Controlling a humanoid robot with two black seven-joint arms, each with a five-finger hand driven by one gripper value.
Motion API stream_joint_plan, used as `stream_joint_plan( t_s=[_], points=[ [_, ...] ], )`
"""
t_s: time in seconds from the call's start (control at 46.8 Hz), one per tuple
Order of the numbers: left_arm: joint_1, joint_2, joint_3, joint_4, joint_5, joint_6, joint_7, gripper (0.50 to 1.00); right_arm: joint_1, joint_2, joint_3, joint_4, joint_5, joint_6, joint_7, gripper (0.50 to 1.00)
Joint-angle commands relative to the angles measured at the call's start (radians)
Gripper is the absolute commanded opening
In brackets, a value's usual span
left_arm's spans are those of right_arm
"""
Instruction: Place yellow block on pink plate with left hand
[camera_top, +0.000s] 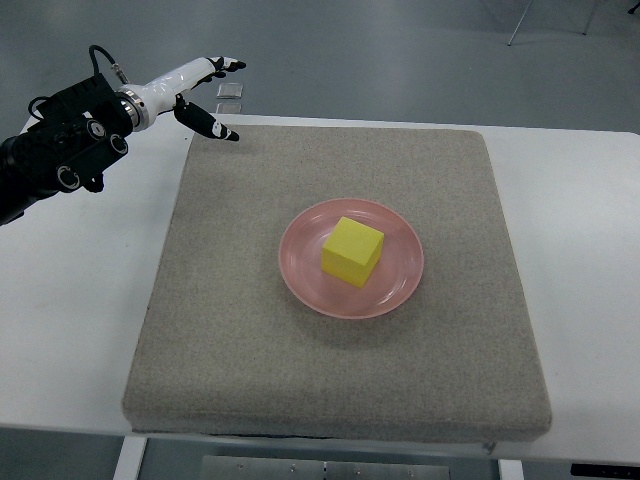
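Observation:
A yellow block (353, 251) rests on the pink plate (301, 278), near the plate's middle, in the centre of the grey mat (240, 330). My left hand (214, 92) hovers at the mat's far left corner, well away from the plate. Its white fingers with black tips are spread and hold nothing. The black forearm runs off the picture's left edge. No right arm shows.
The mat lies on a white table (70, 300) whose front edge runs along the bottom of the picture. Two small pale tiles (230, 98) lie just beyond the mat's far left corner, by my left hand. Grey floor lies past the table's far edge.

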Motion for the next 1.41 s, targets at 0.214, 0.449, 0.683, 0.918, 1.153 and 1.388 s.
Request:
stream_joint_plan(
  t_s=[0.214,0.449,0.683,0.918,1.153,1.388],
  points=[
    [0.045,-0.05,-0.06,0.068,-0.353,-0.047,-0.003,0.954,-0.001,0.0,0.0,0.0,0.0,0.0,0.0,0.924],
    [0.053,-0.051,-0.104,0.069,-0.555,-0.05,-0.003,0.949,-0.001,0.0,0.0,0.0,-0.001,0.0,0.0,0.924],
    [0.111,-0.09,-0.203,0.091,-0.652,-0.048,-0.017,0.962,-0.001,0.0,0.0,0.0,0.0,0.0,0.0,0.924],
    [0.166,-0.094,-0.431,0.1,-0.681,-0.123,-0.02,0.964,-0.001,0.0,0.0,0.0,-0.001,0.0,0.0,0.924],
    [0.161,-0.119,-0.479,0.186,-0.798,-0.099,0.106,0.958,-0.001,0.0,0.0,0.0,0.0,0.0,0.0,0.924],
    [0.154,-0.119,-0.477,0.192,-0.891,-0.102,0.138,0.962,0.001,0.0,0.0,0.001,0.0,0.0,0.0,0.924]
  ],
)
